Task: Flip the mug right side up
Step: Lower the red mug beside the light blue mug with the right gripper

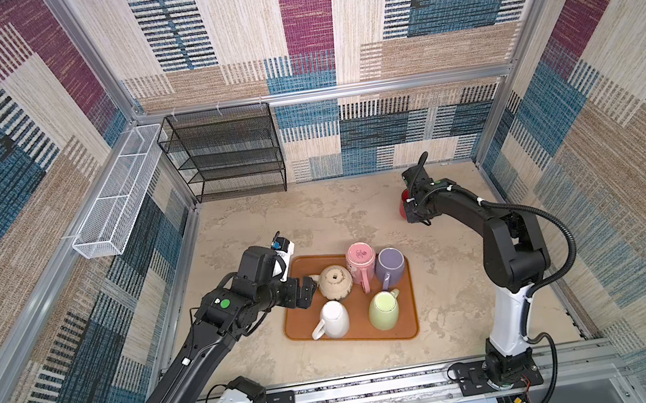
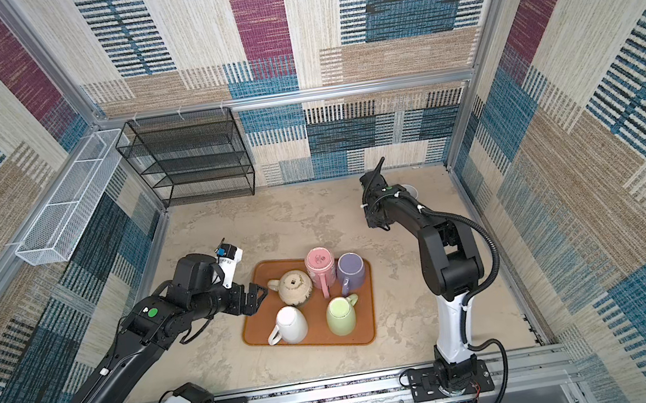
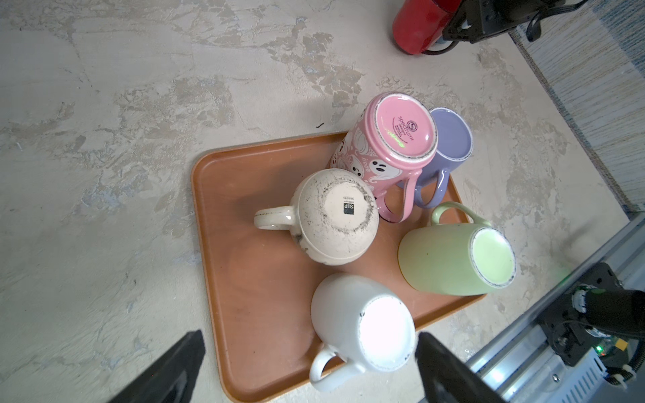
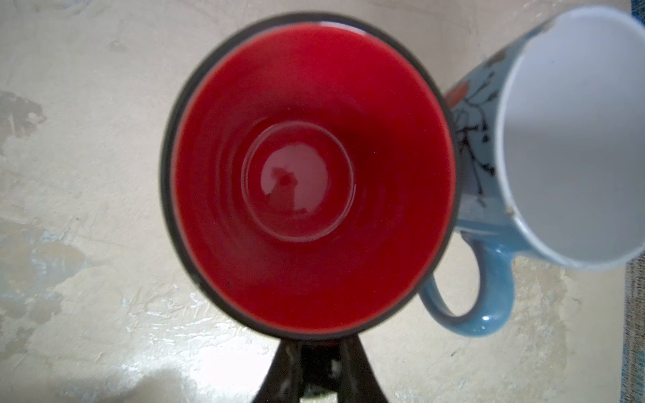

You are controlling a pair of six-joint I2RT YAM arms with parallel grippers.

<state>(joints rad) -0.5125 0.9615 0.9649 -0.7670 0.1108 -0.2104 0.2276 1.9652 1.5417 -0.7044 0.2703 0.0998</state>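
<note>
One red mug (image 4: 314, 174) sits mouth-up beyond the tray's (image 1: 403, 285) far right corner, just beside a blue mug (image 4: 488, 146). The right pincer (image 4: 316, 343) is nipped narrow on the red mug's handle. Over the tray's left edge the left pincer (image 1: 308, 294) gapes wide, gripping nothing.

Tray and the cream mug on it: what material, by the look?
Tray: probably plastic or laminated wood, matte orange-brown; smooth, no glare, rounded raised rim. Cream mug: likely glazed ceramic; glossy handle, scuffed bare foot ring, printed label on its upturned base.
</note>
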